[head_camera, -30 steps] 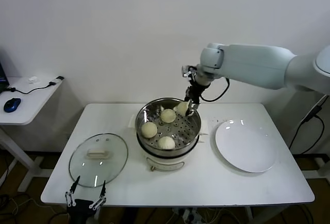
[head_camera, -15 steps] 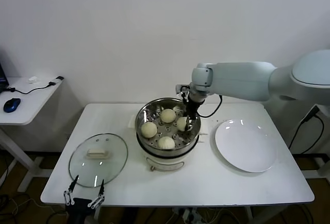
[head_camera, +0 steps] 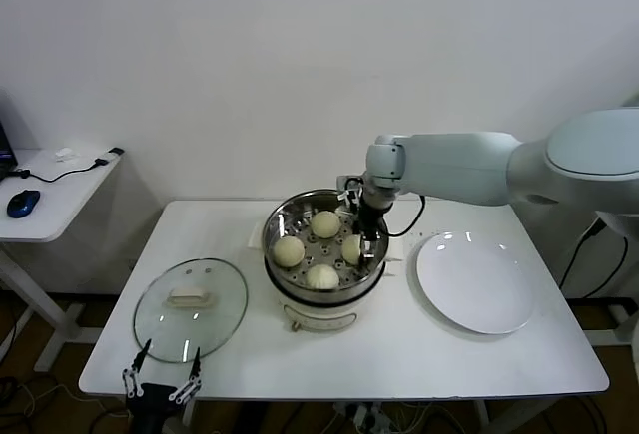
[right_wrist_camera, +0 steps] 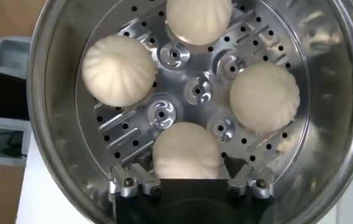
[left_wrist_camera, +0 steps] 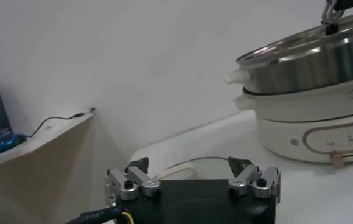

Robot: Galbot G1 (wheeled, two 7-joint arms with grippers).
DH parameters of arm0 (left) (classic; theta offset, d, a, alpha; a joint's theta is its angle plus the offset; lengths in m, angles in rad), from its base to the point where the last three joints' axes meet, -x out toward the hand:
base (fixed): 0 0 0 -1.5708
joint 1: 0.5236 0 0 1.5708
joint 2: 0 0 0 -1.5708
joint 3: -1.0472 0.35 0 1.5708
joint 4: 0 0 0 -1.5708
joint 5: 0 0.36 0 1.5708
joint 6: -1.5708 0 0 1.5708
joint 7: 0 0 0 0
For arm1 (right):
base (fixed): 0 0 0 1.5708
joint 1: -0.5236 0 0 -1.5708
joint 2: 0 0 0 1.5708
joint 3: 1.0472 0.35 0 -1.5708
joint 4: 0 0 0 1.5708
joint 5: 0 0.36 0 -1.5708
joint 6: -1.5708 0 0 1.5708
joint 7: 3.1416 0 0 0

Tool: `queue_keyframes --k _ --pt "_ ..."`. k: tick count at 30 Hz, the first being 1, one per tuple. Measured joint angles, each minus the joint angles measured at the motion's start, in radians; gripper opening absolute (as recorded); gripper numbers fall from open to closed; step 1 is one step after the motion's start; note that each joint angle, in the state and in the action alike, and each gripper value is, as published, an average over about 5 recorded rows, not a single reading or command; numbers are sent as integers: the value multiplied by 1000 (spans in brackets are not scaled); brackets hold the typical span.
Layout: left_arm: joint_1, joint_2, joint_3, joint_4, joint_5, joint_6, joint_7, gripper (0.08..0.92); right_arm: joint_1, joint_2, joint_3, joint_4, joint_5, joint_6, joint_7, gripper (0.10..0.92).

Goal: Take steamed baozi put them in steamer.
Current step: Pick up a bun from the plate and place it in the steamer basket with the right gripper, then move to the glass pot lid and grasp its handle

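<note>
Since a second ago the right arm has come down from above the far rim into the steamer [head_camera: 324, 244], and the bun it carried now sits on the tray. The right pincer [head_camera: 363, 244] is low inside the pot by that bun [head_camera: 351, 248]; in its wrist view the fingers [right_wrist_camera: 132, 181] stand apart on either side of the bun [right_wrist_camera: 186, 149], and they seem to be clear of the dough, though the near side of the bun is hidden.

All four buns lie on the perforated tray, spaced in a ring: one at the back [head_camera: 325, 223], one on the left [head_camera: 289, 250], one at the front [head_camera: 321, 276] and the one just set down on the right. The steamer stands mid-table [head_camera: 419, 354], between the glass lid [head_camera: 191, 309] on its left and the white plate [head_camera: 475, 282] on its right.

The left pincer [head_camera: 160, 384] hangs parked at the table's near edge by the lid, fingers [left_wrist_camera: 131, 182] apart and empty.
</note>
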Motion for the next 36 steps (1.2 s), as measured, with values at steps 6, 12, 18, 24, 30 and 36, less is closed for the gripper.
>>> queue_keyframes --k 6,12,18,24,30,36 --pt "-7 1 0 -4 1 7 2 823 16 -20 18 0 8 12 -26 823" --pt "-14 1 9 -8 13 12 4 823 58 -68 42 17 29 38 -51 823" --pt "-15 1 8 -13 22 8 4 823 111 -159 41 52 91 132 5 823" --pt "-28 -1 6 -27 28 11 4 823 117 -309 62 146 132 286 168 823" --pt "-40 -6 3 -43 39 23 10 823 -20 -502 223 264 101 404 371 823" --pt "-49 -13 -4 -54 47 26 24 823 -322 -659 545 370 30 469 549 823"
